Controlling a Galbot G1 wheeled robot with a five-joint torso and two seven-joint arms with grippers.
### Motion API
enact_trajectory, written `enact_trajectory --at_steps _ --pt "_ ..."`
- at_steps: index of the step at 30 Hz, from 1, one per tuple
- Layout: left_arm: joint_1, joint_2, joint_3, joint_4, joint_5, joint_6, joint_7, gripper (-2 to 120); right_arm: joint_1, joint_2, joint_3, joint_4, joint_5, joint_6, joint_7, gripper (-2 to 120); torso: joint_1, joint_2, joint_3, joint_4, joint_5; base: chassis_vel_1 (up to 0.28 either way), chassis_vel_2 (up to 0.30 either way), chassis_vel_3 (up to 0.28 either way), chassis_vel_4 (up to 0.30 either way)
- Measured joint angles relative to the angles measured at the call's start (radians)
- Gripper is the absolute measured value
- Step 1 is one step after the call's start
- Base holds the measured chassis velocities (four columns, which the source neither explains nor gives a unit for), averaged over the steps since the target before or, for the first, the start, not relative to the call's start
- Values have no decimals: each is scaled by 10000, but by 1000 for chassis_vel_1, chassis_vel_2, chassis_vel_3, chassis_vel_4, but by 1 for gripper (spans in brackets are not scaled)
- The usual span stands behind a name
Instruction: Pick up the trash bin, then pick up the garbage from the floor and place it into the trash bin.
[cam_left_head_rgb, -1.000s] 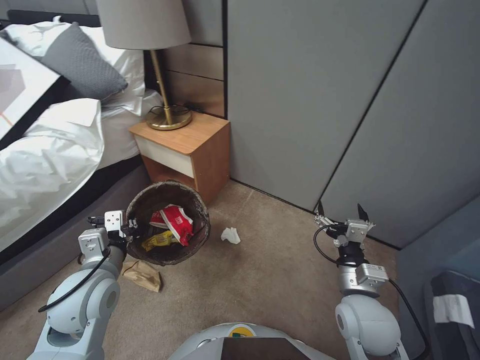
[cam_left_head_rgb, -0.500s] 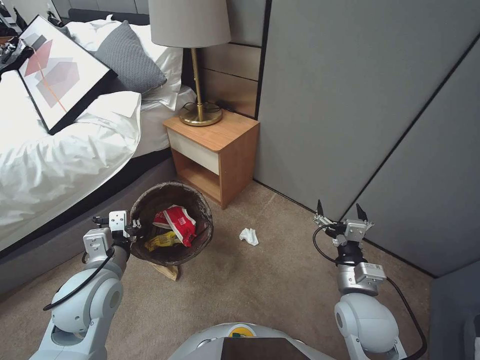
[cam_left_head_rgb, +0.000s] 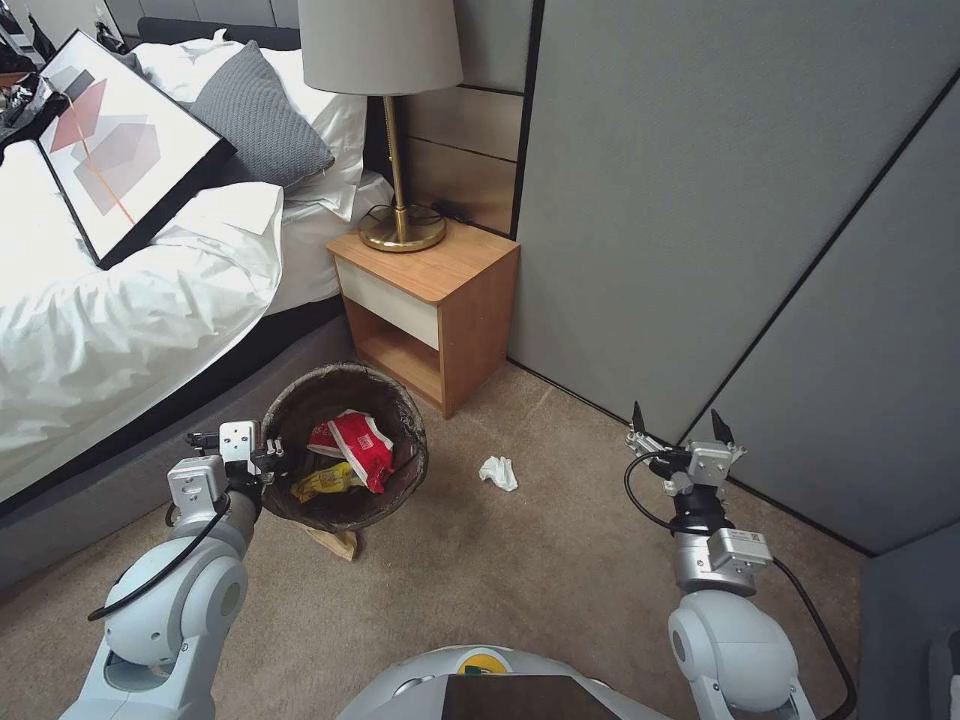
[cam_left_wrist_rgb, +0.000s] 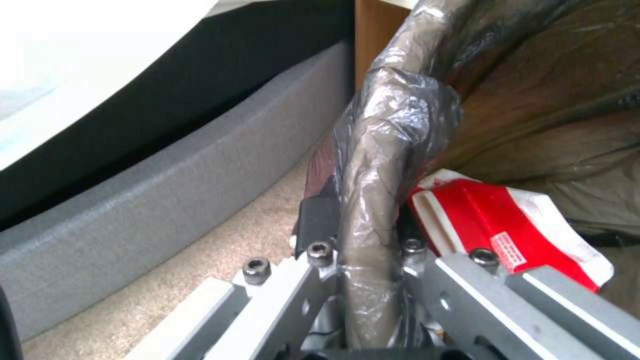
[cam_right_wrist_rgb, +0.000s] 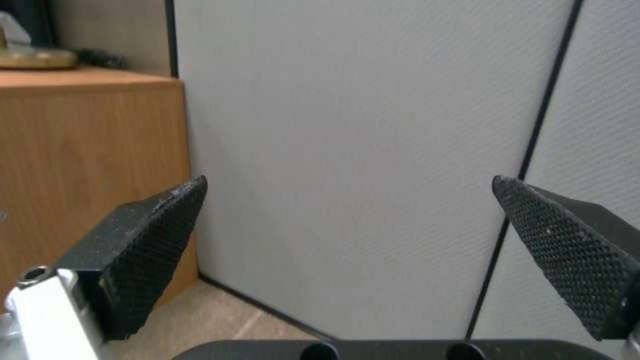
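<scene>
Two claws show: the left claw (cam_left_head_rgb: 268, 458), lower left of the frame, is clamped on the bag-lined rim of the round brown-bagged trash bin (cam_left_head_rgb: 405, 470) holding red and yellow wrappers (cam_left_head_rgb: 360, 448); the right claw (cam_left_head_rgb: 679, 428), lower right, gapes wide. Crumpled white tissue (cam_left_head_rgb: 498, 472) lies on carpet mid-frame.

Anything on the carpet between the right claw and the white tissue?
Nothing visible. The right claw is open in the air near the grey wall, with bare carpet between it and the crumpled tissue. The left claw grips the trash bin rim.

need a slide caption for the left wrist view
Left hand clamped on the bag-lined rim of the trash bin, red wrapper inside.
</scene>
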Motion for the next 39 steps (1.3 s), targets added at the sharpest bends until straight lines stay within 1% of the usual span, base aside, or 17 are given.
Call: enact_trajectory --at_steps 2,4,6,7,8,9,10,11,12,14,16,20,21,25,30,32,39 --pt "6 0 14 -1 27 0 4 0 172 -172 -72 -1 170 -327 83 100 0 0 0 -1 1 0 0 0 0" --pt "16 -1 51 -16 101 0 28 0 908 -833 -296 -73 869 -1558 501 100 0 0 0 5 2 0 0 0 0" --pt "16 -1 51 -16 101 0 28 0 908 -833 -296 -73 869 -1558 501 100 0 0 0 5 2 0 0 0 0" --pt "17 -15 86 -14 237 0 65 0 1873 -1579 -482 -256 1855 -3095 930 100 0 0 1 16 1 0 0 0 0" --pt "28 -35 128 4 305 0 75 0 2381 -2020 -700 -555 2629 -3589 1038 100 0 0 -1 -9 2 0 0 0 0" --pt "28 -35 128 4 305 0 75 0 2381 -2020 -700 -555 2629 -3589 1038 100 0 0 -1 -9 2 0 0 0 0" --pt "50 -64 155 13 360 -1 88 0 2849 -2571 -926 -877 3311 -3871 1123 100 1 -1 3 6 4 0 0 0 0" --pt "75 -106 181 20 427 1 106 0 3577 -3353 -1272 -1375 4142 -4132 1312 100 0 -1 1 5 4 0 0 0 0" --pt "82 -122 188 23 470 0 114 0 4113 -3802 -1543 -1752 4706 -4311 1494 100 1 -1 2 4 -3 0 0 0 0" --pt "95 -133 197 28 503 0 126 0 4507 -4041 -1727 -2043 5072 -4417 1596 100 0 -1 3 6 -1 0 0 0 0" --pt "106 -131 201 40 595 0 175 0 5786 -4546 -2375 -3024 6108 -4759 1757 100 1 -2 2 5 2 0 0 0 0" --pt "117 -121 194 40 639 0 196 0 6762 -4688 -3175 -3810 7058 -5014 1957 100 1 -1 2 4 3 0 0 0 0" --pt "123 -119 186 40 661 0 195 0 7280 -4682 -3733 -4227 7573 -5176 2097 100 1 -1 2 4 1 0 0 0 0" --pt "119 -108 186 55 687 0 197 0 8137 -4397 -4771 -5160 8122 -5392 2387 100 1 -1 1 4 0 0 0 0 0" --pt "90 -48 167 87 688 0 208 0 8701 -3914 -5500 -6104 8137 -5444 2478 100 1 -2 1 5 -1 0 0 0 0" --pt "60 -11 134 120 683 0 211 0 8866 -3442 -5813 -6709 7837 -5430 2469 100 1 -1 1 5 -1 0 0 0 0" --pt "-10 -13 164 258 680 0 222 0 8810 -2772 -6083 -7446 7428 -5296 2297 100 1 -1 0 4 -2 0 0 0 0"
